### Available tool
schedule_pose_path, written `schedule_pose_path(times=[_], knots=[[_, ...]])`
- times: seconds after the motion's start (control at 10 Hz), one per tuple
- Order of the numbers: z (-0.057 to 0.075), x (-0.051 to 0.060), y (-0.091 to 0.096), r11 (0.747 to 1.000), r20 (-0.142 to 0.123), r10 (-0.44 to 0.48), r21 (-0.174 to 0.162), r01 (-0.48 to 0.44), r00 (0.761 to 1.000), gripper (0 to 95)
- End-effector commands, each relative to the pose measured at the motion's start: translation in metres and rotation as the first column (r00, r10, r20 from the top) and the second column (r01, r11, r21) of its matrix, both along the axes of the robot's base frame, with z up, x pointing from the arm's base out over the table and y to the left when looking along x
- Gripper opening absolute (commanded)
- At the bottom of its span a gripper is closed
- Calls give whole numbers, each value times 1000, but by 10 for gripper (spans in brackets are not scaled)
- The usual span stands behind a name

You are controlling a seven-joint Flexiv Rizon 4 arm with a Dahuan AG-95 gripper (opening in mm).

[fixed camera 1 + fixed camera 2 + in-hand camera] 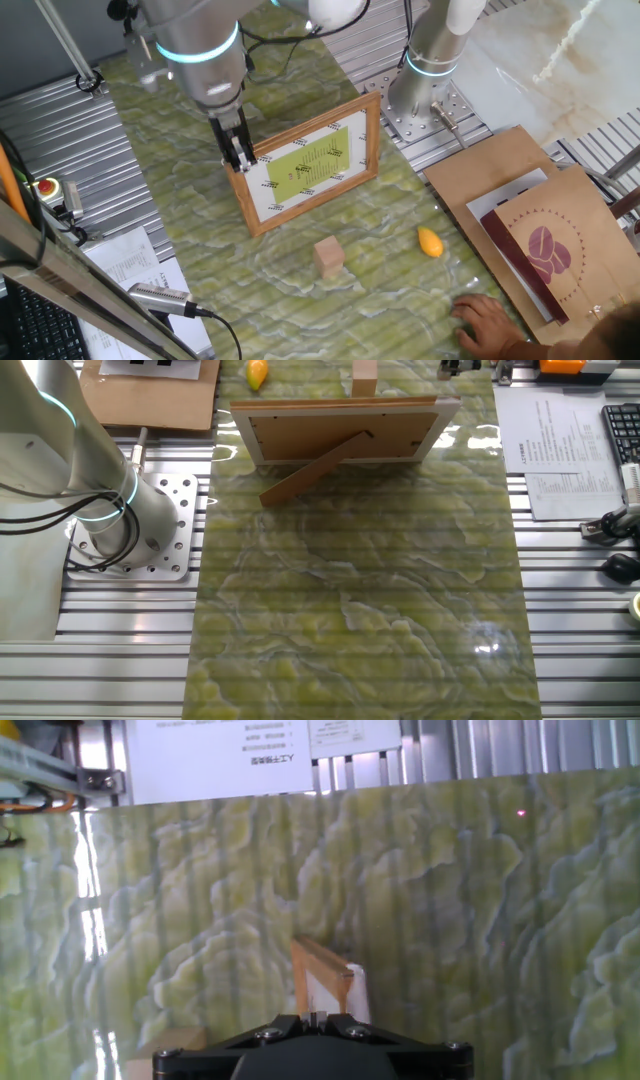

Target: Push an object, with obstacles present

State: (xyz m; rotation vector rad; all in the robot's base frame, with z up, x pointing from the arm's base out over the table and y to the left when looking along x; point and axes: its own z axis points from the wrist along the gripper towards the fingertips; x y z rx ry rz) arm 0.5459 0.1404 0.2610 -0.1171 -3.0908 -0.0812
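Note:
The small pale tan wooden block stands on the green marbled mat in front of the picture frame, and shows at the far edge in the other fixed view. The wooden picture frame with white mat and yellow-green sheet stands propped on its back strut. The orange-yellow teardrop piece lies to the right of the block. My gripper is shut and empty, with its tips at the frame's upper left corner. In the hand view the jaws are together just above that corner.
A person's hand rests at the mat's front right edge. A brown paper bag and cardboard lie to the right. The arm's base stands behind the frame. Printed papers and a keyboard lie beside the mat.

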Motion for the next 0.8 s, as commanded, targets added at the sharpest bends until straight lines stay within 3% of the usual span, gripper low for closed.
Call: schedule_pose_path(times=[0.1, 0.7, 0.8], knots=[[-1, -2, 1, 1000, 11, 6, 1, -6, 1000, 0], [-1, -2, 1, 1000, 13, 13, 12, -13, 1000, 0], [-1, -2, 1, 1000, 35, 15, 5, -15, 999, 0]])
